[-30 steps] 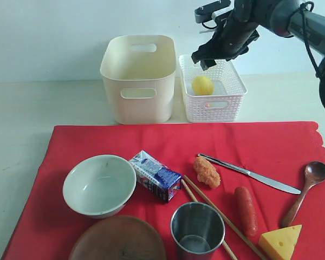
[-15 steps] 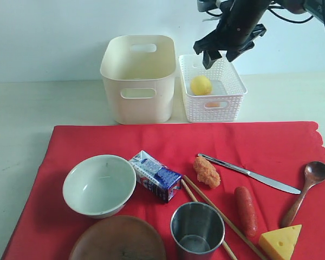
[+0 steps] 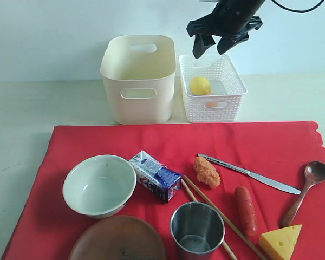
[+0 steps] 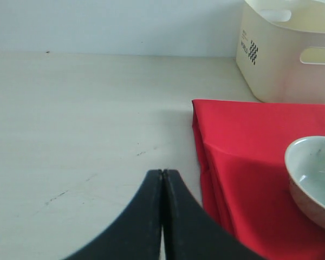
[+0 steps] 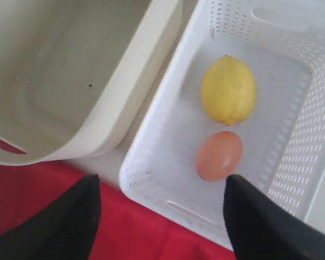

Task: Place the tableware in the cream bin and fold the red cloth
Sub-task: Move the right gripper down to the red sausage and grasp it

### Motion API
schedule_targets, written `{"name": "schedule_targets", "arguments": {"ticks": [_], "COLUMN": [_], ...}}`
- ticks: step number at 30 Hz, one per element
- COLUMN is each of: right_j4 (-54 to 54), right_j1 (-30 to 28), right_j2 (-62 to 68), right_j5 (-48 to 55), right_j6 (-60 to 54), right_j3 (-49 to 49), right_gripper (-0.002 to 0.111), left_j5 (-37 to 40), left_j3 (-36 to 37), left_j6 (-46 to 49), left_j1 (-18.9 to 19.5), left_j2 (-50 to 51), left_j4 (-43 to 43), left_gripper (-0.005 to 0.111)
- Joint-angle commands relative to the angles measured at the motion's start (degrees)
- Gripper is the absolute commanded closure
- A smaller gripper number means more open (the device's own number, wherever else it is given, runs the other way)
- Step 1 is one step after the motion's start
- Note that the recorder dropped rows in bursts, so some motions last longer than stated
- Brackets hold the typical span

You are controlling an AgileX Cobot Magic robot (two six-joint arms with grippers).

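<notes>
my left gripper (image 4: 162, 216) is clenched on nothing beside the red cloth (image 3: 206, 138), short of the cream bin (image 3: 139, 76). farthest from the bin, the cup (image 3: 197, 227) stands just beside the chopsticks (image 3: 216, 212); i judge a careless lift could roll them. the knife (image 3: 249, 173) lies closer, long axis slanting, handle toward the bin, blade away. above the basket (image 3: 227, 103) beside the bin, my right gripper (image 3: 210, 47) hangs spread, holding nothing.

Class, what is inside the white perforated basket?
A lemon and an egg lie on the basket floor. In the exterior view the front wall hides most of the egg.
</notes>
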Motion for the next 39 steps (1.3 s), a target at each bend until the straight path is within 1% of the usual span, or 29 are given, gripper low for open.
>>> {"name": "schedule_targets", "arguments": {"ticks": [1, 6, 19, 23, 27, 30, 35, 39], "right_j4": [0.2, 0.4, 0.3, 0.3, 0.5, 0.9, 2.2, 2.2], "right_j1": [0.6, 0.9, 0.9, 0.9, 0.9, 0.9, 0.9, 1.1], "right_j2": [-4.3, -9.7, -25.8, -30.4, -34.2, -36.4, -38.5, -38.7], "right_j5": [0.1, -0.5, -15.2, -20.1, -22.7, -24.8, -24.8, -24.9], "right_j6": [-0.3, -0.4, -1.5, -2.8, -5.2, -5.5, -5.4, -3.0], "right_j3": [5.2, 14.4, 41.1, 49.0, 56.1, 60.4, 66.4, 71.1], "right_gripper": [0.046, 0.046, 0.046, 0.046, 0.046, 0.046, 0.046, 0.047], "left_j5": [-0.7, -0.7, -0.7, -0.7, -0.7, -0.7, -0.7, -0.7], "left_j3": [0.2, 0.2, 0.2, 0.2, 0.2, 0.2, 0.2, 0.2], "left_j6": [-0.1, -0.1, -0.1, -0.1, -0.1, -0.1, -0.1, -0.1], "left_j1": [0.1, 0.1, 0.1, 0.1, 0.0, -0.3, -0.3, -0.3], "left_j2": [-0.3, -0.3, -0.3, -0.3, -0.3, -0.3, -0.3, -0.3], "left_j4": [0.1, 0.1, 0.1, 0.1, 0.1, 0.1, 0.1, 0.1], "left_gripper": [0.107, 0.107, 0.107, 0.107, 0.107, 0.107, 0.107, 0.107]}}
